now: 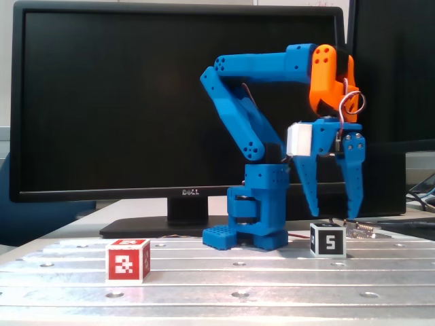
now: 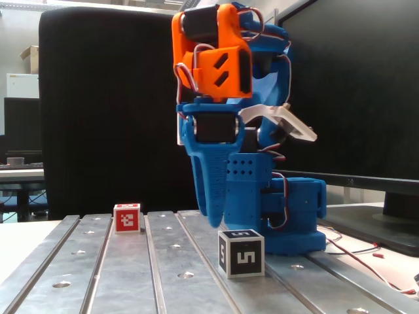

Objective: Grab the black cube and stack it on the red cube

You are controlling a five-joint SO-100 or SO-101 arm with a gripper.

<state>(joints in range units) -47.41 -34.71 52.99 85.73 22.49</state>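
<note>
Lab bench: slotted metal table (image 1: 272, 285), Dell monitor (image 1: 136, 102).

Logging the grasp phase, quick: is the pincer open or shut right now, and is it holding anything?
Pincer: open, holding nothing, fingers spread just above the small black cube with the white 5 marker.

black cube (image 1: 327, 241) white 5 marker, red cube (image 1: 128, 260) white pixel pattern
</note>
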